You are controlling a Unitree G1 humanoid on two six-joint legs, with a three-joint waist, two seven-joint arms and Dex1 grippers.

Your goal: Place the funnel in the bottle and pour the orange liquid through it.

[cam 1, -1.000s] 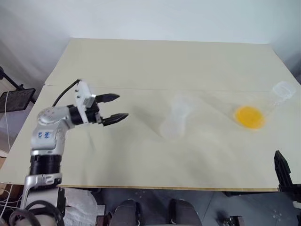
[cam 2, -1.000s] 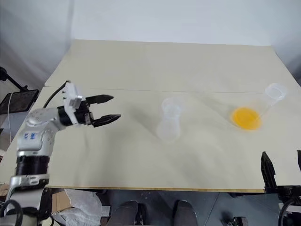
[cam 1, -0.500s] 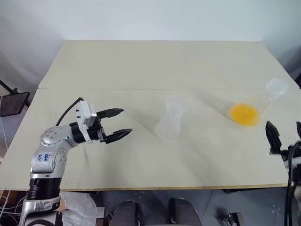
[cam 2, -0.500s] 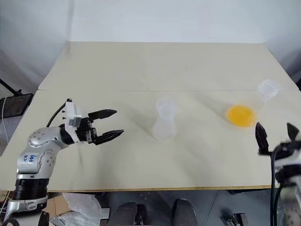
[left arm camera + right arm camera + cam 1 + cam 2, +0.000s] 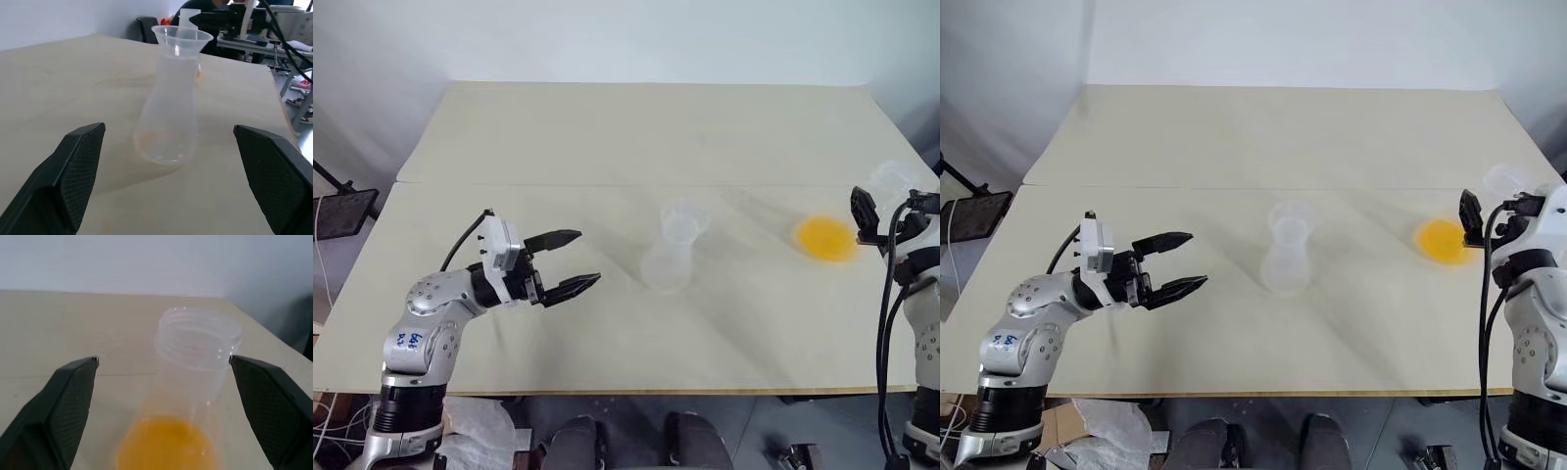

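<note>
I have the bottle (image 5: 673,253) standing upright near the middle of the pale table (image 5: 607,137), and the funnel (image 5: 182,37) is seated in its neck, its wide cup flaring above the rim. My left gripper (image 5: 570,262) hovers over the table to the bottle's left, pointing toward it with both black fingers spread wide and nothing between them; a clear gap separates it from the bottle. Out at the table's right edge stands the second flask (image 5: 193,382) with its threaded mouth, the orange liquid (image 5: 824,238) pooled in its base. My right gripper (image 5: 161,396) is at that flask, jaws fully apart on either side of it; from the wrist camera I think neither finger touches the plastic, though I can't be certain.
</note>
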